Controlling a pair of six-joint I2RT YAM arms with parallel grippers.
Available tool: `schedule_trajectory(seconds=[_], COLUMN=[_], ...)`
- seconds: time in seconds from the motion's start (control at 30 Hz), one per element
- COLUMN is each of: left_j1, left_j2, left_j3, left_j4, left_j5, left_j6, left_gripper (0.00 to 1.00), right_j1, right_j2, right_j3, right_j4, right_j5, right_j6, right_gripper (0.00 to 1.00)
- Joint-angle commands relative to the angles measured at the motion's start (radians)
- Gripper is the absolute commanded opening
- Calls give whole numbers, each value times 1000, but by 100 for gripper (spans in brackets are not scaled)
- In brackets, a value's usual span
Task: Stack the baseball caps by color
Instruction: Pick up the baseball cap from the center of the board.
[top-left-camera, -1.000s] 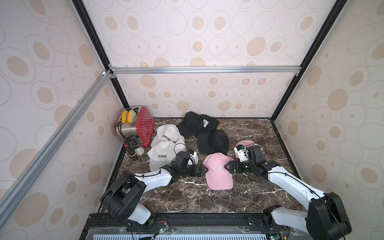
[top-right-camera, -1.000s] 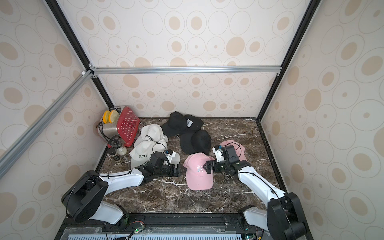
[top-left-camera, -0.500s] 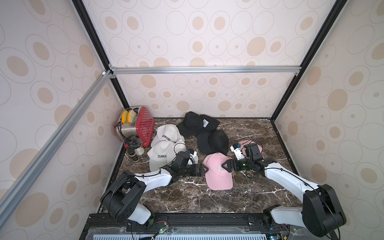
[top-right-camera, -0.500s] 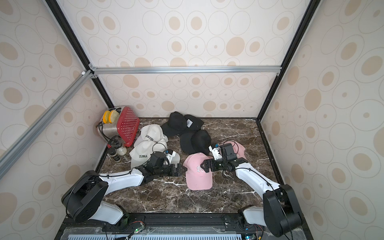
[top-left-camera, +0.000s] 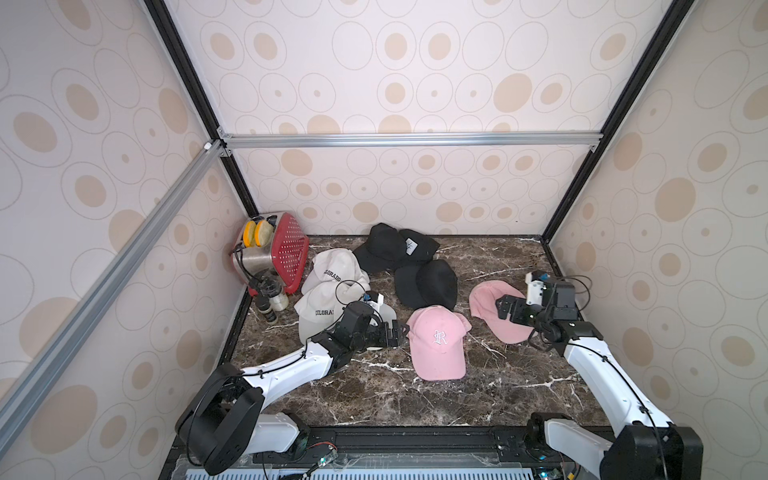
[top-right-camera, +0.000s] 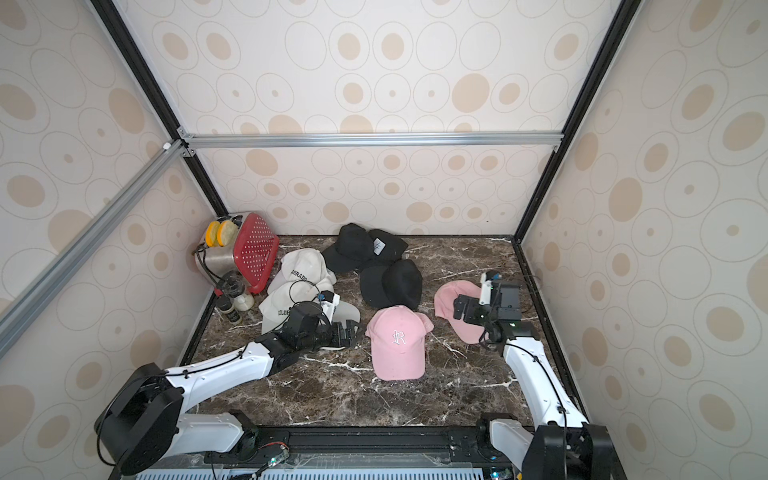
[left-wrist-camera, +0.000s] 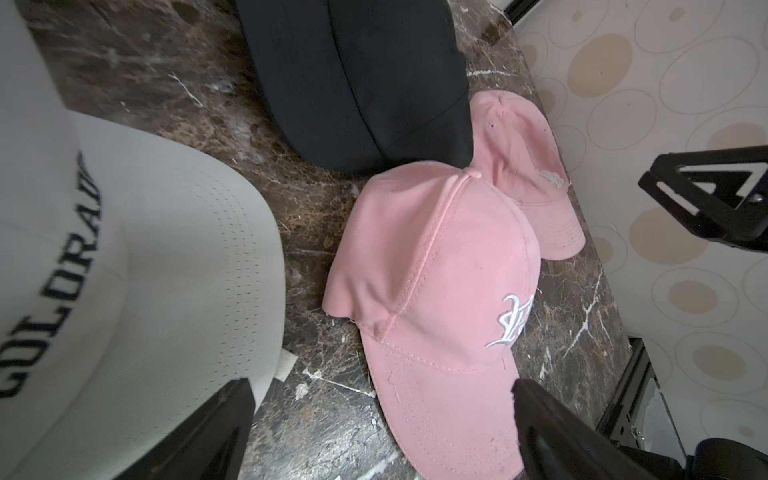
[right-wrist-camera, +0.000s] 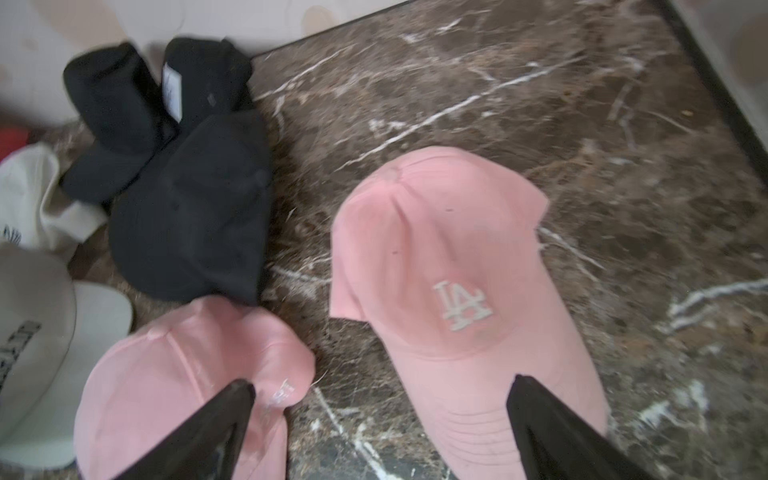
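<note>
Noted near centre a pink cap lying loose, left gripper spread empty just left of it; farther right, right gripper likewise spread empty over a second pink cap, seemingly for pairing; beyond, black caps centre and white caps left, loosely heaped.

**Right arm pulling back**

The right gripper is swinging away from the centre pink cap, jaws spread wide. It is now hovering over the LA pink cap, whose crown is coming into fuller view.
</note>
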Motion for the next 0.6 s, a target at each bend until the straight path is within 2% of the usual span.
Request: schedule_trajectory(seconds=[0.0,0.1,0.2,0.43,0.57], left_j1=[-9,-9,-8,-10,-9], left_j2=[-48,-64,-71,-69,-53], left_j3=[6,0,-8,-10,-9], left_j4=[-57,-73,-73,-43,-14], left_j5=[-76,-89,-88,-58,-25], left_j6=[48,60,76,26,28], left_gripper=[99,99,99,99,99], right_j1=[-146,-271,-354,-362,-362], right_j2=[-44,-58,-43,3,34], right_j3=[-65,-108,-151,-246,-294], right_j4=[-8,-10,5,86,156], right_j5=[-95,-154,-305,-449,-483], right_j6=[110,130,181,272,325], right_gripper=[100,100,100,99,98])
